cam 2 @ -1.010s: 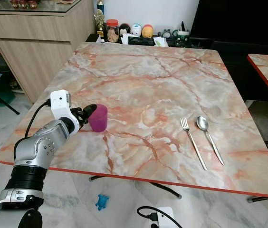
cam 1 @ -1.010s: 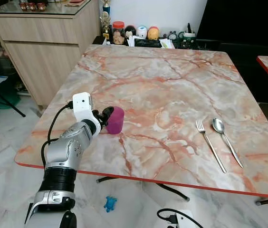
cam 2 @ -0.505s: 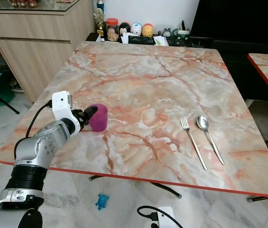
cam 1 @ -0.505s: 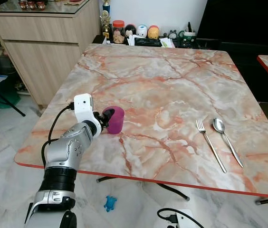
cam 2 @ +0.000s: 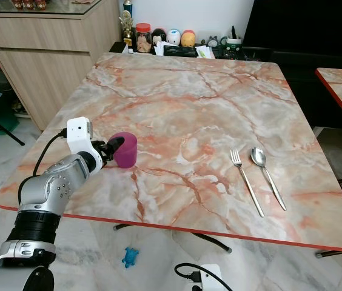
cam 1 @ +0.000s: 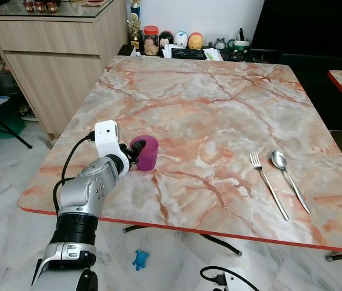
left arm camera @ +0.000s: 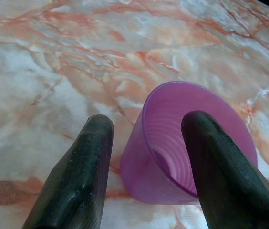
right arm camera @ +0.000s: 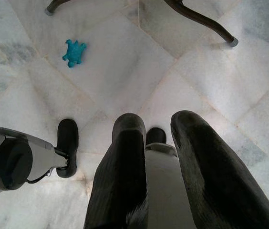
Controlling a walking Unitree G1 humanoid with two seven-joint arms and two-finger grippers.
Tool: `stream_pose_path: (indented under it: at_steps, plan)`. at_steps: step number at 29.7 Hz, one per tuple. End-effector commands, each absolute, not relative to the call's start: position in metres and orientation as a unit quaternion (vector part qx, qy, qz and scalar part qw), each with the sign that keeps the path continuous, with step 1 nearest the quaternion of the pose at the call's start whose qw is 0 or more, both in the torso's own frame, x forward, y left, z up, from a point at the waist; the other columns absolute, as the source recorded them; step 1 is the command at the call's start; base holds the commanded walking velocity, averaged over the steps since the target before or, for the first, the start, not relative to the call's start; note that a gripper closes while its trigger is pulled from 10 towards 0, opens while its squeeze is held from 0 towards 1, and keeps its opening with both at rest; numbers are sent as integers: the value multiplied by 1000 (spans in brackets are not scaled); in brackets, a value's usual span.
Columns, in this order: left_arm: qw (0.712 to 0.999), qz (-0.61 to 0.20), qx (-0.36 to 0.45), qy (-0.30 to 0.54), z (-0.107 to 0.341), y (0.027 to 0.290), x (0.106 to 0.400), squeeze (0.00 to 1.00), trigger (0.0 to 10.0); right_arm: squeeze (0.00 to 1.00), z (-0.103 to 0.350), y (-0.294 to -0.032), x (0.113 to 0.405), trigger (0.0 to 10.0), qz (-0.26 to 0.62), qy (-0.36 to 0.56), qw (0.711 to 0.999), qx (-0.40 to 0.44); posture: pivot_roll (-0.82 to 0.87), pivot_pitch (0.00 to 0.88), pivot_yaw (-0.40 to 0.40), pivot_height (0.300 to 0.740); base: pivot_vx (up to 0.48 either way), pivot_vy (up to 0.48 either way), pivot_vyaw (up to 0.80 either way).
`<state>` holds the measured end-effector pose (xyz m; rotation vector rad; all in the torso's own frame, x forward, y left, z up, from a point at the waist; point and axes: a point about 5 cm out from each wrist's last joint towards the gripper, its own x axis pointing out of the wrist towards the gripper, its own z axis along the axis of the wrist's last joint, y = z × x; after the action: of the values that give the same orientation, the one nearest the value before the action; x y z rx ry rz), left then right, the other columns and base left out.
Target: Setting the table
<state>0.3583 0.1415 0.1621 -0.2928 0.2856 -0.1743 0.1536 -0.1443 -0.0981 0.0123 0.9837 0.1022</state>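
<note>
A marble-patterned table [cam 1: 219,97] with a red edge spans the middle of the left eye view. Left of centre in that frame, near the table's left edge, a purple cup [cam 1: 145,152] stands upright, its open mouth turned up. The left arm rises from the lower left of the frame and carries a white camera block above the wrist. In the left wrist view, one black finger [left arm camera: 84,171] stands outside the cup wall and the other reaches over the rim into the mouth, so the fingers are spread and straddle the wall of the purple cup [left arm camera: 182,143]; whether they press on it cannot be told.

A fork [cam 1: 268,185] and a spoon [cam 1: 289,179] lie side by side, nearly parallel, at the lower right of the table, well apart from the cup.

The right gripper [right arm camera: 156,138] hangs idle in the right wrist view, its two fingers slightly parted with nothing between them, above a pale tiled floor [right arm camera: 125,71]. A small blue toy [right arm camera: 74,52] lies at the upper left of that frame.

A wooden cabinet [cam 1: 56,54] occupies the upper left of the left eye view.
</note>
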Motion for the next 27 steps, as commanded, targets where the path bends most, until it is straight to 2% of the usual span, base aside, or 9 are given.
stream_pose_path:
  at_steps: [1, 6, 7, 8, 11, 14, 15, 20, 27]
  plan:
    - [976, -82, -135, 153, 161, 141, 358, 0, 10000, 0, -100, -144, 149, 10000, 49, 476, 878, 7, 155, 22, -30, 740, 0, 0, 0]
    - [975, -77, -135, 158, 159, 142, 359, 0, 10000, 0, -101, -146, 145, 10000, 48, 478, 877, 7, 154, 23, -30, 740, 0, 0, 0]
    - [975, -77, -135, 158, 159, 142, 358, 0, 9255, 0, -101, -146, 145, 10000, 48, 479, 877, 7, 154, 23, -30, 740, 0, 0, 0]
    - [975, -77, -135, 157, 159, 142, 358, 0, 5725, 0, -101, -147, 144, 10000, 48, 479, 877, 7, 153, 23, -30, 740, 0, 0, 0]
    - [976, -77, -134, 156, 159, 142, 359, 0, 3373, 0, -101, -148, 144, 10000, 47, 479, 876, 7, 152, 24, -31, 740, 0, 0, 0]
    - [976, -77, -132, 156, 159, 143, 359, 0, 3373, 0, -101, -148, 144, 10000, 47, 479, 876, 7, 151, 24, -30, 740, 0, 0, 0]
    - [976, -76, -130, 156, 159, 144, 359, 0, 1882, 0, -101, -148, 144, 10000, 47, 479, 876, 7, 154, 24, -30, 740, 0, 0, 0]
    - [977, -71, -127, 153, 161, 148, 360, 0, 0, 0, -101, -148, 144, 10000, 47, 480, 876, 6, 154, 25, -32, 740, 0, 0, 0]
    - [978, -71, -127, 152, 161, 149, 360, 0, 0, 0, -101, -146, 146, 10000, 48, 480, 876, 6, 154, 25, -33, 740, 0, 0, 0]
